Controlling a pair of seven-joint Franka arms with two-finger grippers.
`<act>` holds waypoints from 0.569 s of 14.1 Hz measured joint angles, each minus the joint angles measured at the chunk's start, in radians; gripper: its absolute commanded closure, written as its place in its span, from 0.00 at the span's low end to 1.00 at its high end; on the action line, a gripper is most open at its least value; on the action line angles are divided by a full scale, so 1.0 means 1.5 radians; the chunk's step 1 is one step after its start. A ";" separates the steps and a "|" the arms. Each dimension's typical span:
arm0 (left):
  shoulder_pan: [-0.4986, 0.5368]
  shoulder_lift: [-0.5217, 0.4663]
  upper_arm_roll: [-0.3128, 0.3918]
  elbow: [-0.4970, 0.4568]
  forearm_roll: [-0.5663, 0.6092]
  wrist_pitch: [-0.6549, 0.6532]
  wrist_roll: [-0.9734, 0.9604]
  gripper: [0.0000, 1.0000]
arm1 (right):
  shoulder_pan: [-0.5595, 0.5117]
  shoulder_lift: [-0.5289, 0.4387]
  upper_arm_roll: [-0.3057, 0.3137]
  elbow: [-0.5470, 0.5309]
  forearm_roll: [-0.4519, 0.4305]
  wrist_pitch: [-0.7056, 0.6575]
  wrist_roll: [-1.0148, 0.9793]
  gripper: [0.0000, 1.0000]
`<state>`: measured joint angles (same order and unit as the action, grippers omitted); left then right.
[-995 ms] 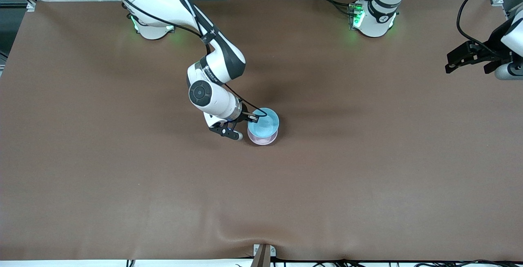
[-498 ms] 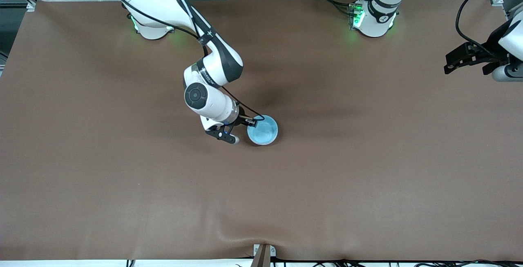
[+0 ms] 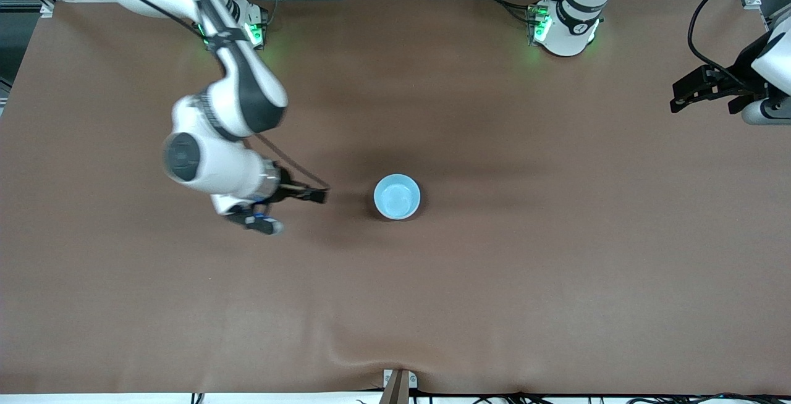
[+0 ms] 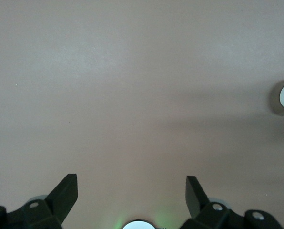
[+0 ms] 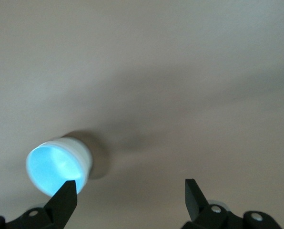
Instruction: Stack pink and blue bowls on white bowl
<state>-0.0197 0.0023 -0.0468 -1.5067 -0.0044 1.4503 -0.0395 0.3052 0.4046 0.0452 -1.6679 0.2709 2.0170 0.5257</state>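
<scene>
Since the earlier frames the right gripper (image 3: 290, 209) has let go of the blue bowl (image 3: 397, 196) and pulled away toward the right arm's end of the table (image 3: 556, 280); the blue bowl has dropped down into the stack, so from the front the pink bowl that showed under it a second ago is now covered. The stack sits mid-table, roughly central between the long edges and well clear of every edge and corner. The right wrist view shows pale walls under the blue rim (image 5: 56, 164), but which lower bowl that is can't be told. The task looks essentially done, so the step in hand is the retreat: keep the right arm moving up and away from the stack, with no sweep back across it, because glossy nested bowls would slide easily if clipped. Worth confirming the blue bowl sits level, not cocked on the rim below; from the front it looks concentric. Right fingers (image 5: 65, 198) are spread wide, holding nothing, touching nothing. The left gripper (image 3: 704, 86) waits over the table's edge at the left arm's end, fingers (image 4: 65, 193) also fully apart and empty.
</scene>
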 measured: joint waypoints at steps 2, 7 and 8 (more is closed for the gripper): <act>0.000 0.001 0.000 0.000 0.000 0.000 0.000 0.00 | -0.033 -0.020 -0.001 -0.001 -0.047 -0.033 -0.037 0.00; -0.001 0.003 0.000 0.000 0.000 0.000 0.000 0.00 | -0.161 -0.093 -0.004 -0.002 -0.069 -0.125 -0.223 0.00; -0.001 0.003 0.000 0.000 0.000 0.000 0.000 0.00 | -0.196 -0.112 -0.004 -0.002 -0.074 -0.144 -0.268 0.00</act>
<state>-0.0206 0.0071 -0.0466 -1.5071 -0.0044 1.4503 -0.0395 0.0109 0.2374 0.0390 -1.6710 0.1603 1.8004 0.1238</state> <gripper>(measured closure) 0.000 0.000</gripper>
